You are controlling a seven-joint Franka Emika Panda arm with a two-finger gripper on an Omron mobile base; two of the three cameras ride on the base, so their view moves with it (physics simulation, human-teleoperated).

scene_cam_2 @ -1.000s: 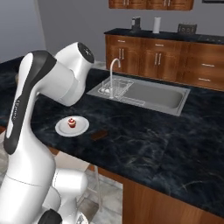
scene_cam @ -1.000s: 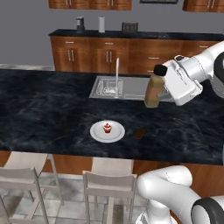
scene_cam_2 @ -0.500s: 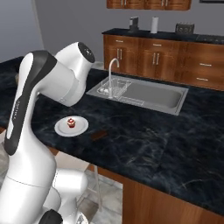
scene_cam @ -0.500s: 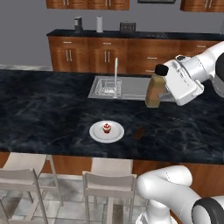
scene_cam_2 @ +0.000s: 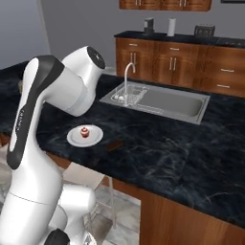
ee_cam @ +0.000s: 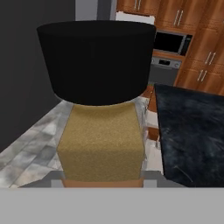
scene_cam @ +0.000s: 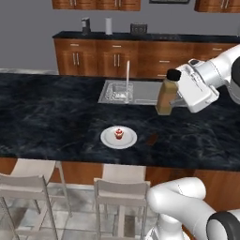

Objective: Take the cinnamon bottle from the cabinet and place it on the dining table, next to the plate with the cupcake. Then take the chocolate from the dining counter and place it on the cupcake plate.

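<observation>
gripper clamped on cinnamon bottle, upright above floor beside dining table; plate with cupcake near-left; chocolate right of plate

Grey wall behind wooden base cabinets, a steel sink, pale stools on tiled floor.

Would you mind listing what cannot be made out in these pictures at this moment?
- Claw fingertips: in the hand view the cinnamon bottle covers them; in the left base view the bottle and the white hand hide them.
- Bottle and claw: in the right base view the arm's own body blocks them.
- Chocolate: too small and dark against the dining table to show detail.
- Cupcake on the plate: too small for topping detail.
</observation>
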